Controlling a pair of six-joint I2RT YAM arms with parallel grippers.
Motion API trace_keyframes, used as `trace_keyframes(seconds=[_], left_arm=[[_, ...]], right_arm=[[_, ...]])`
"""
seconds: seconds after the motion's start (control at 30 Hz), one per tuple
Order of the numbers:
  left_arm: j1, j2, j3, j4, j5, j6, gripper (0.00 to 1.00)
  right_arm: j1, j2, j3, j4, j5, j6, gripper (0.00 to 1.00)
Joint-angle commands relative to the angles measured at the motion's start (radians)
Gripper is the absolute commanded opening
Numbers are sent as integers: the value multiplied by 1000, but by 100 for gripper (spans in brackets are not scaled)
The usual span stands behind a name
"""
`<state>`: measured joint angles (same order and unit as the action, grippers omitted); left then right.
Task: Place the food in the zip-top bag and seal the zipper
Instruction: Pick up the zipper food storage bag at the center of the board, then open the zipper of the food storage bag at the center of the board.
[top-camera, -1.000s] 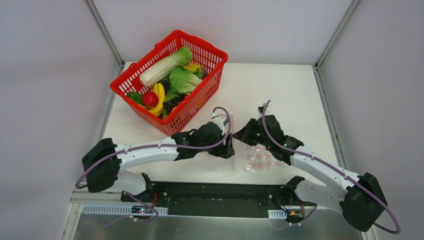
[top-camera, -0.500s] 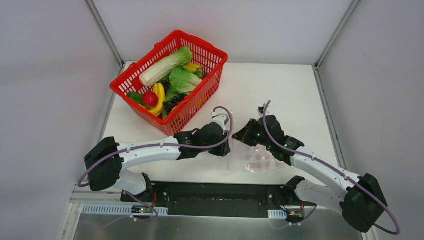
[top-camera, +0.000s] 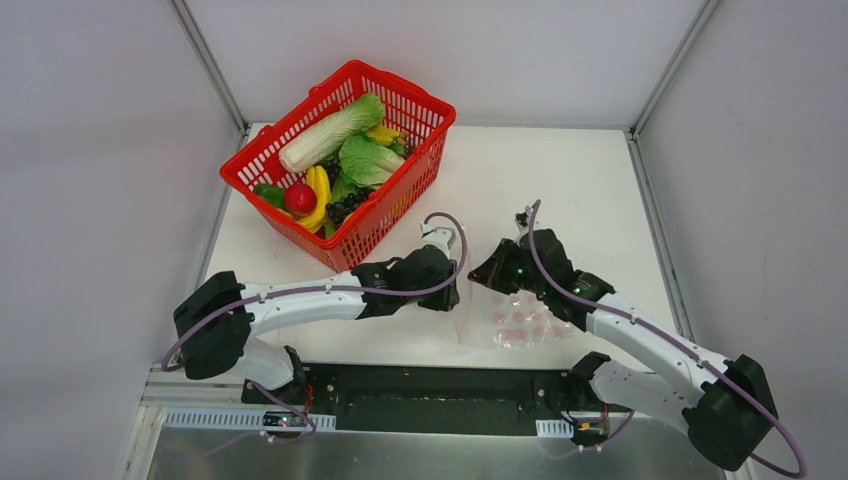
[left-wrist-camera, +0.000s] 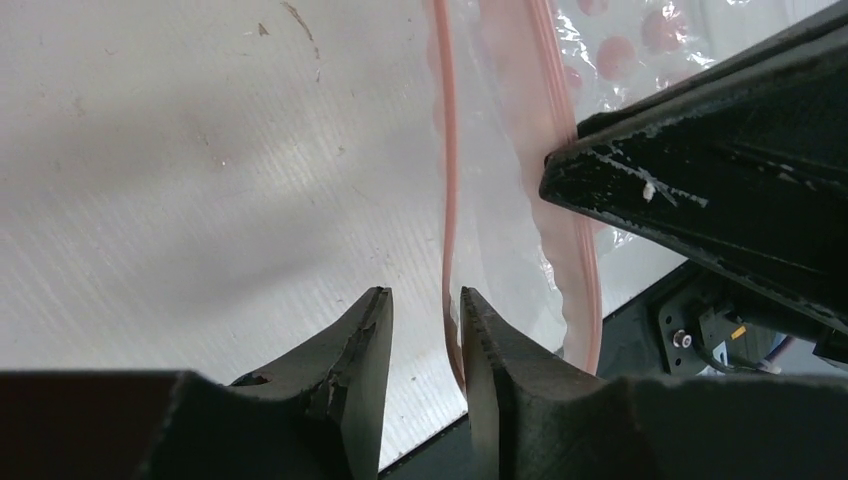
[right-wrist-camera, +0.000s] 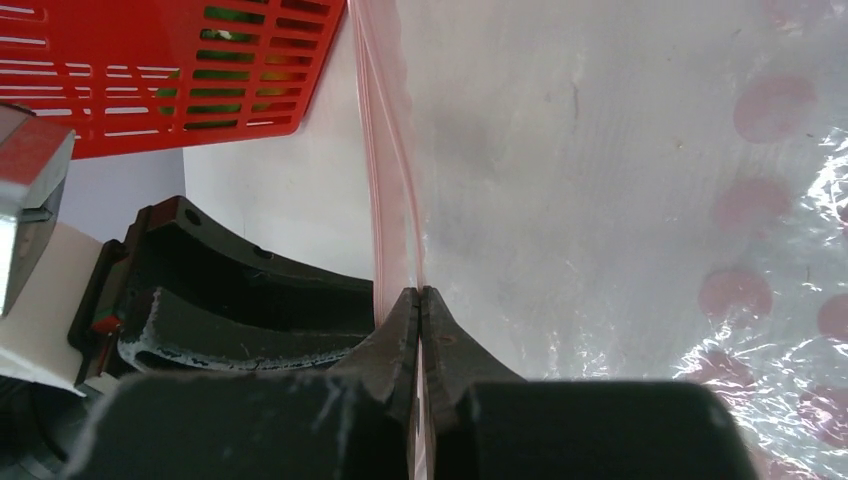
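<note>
left wrist view: left gripper (left-wrist-camera: 425, 300) narrowly open, zipper (left-wrist-camera: 447, 180) running between fingers, unpinched. right gripper (right-wrist-camera: 420, 295) clamped on zipper. zip-top bag (top-camera: 510, 322) on table (top-camera: 560, 180); food (top-camera: 340, 150) in red basket (top-camera: 395, 210).

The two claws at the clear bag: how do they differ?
The left claw stands slightly open around the pink-red zipper strip; the right claw is pressed shut on it. The left claw sits toward the red mesh basket, the right claw on the other side. Both are at the mouth of the clear plastic bag.
</note>
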<state>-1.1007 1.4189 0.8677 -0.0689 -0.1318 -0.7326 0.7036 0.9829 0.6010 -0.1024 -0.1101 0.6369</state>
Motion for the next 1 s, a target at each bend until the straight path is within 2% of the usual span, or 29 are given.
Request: trace_keyframes(seconds=[0.0,0.1,0.13,0.3,0.53,0.77,0.87,0.97], left_arm=[[-9,21,53,-6,-33,-11,32],[-9,41,75,-6,-52,-8,32],[-8,47,81,-2,-53,-4,29],[-8,60,97,-37,-92,-3,0],[1,4,81,-90,-181,-5,0],[7,38,145,-119,-200,-12,0],[6,53,172,-112,-181,-11,0],[6,45,166,-55,-133,3,0]], right_arm=[[-6,-40,50,-30,6,-38,0],[-5,-35,64,-57,-6,-44,0],[-5,-36,69,-68,-7,-47,0],[-6,-43,107,-175,40,-79,0],[-6,-34,233,-449,247,-138,0],[-5,-62,391,-609,154,-174,0],[-5,-64,442,-667,182,-166,0],[-6,-55,412,-648,227,-158,0]])
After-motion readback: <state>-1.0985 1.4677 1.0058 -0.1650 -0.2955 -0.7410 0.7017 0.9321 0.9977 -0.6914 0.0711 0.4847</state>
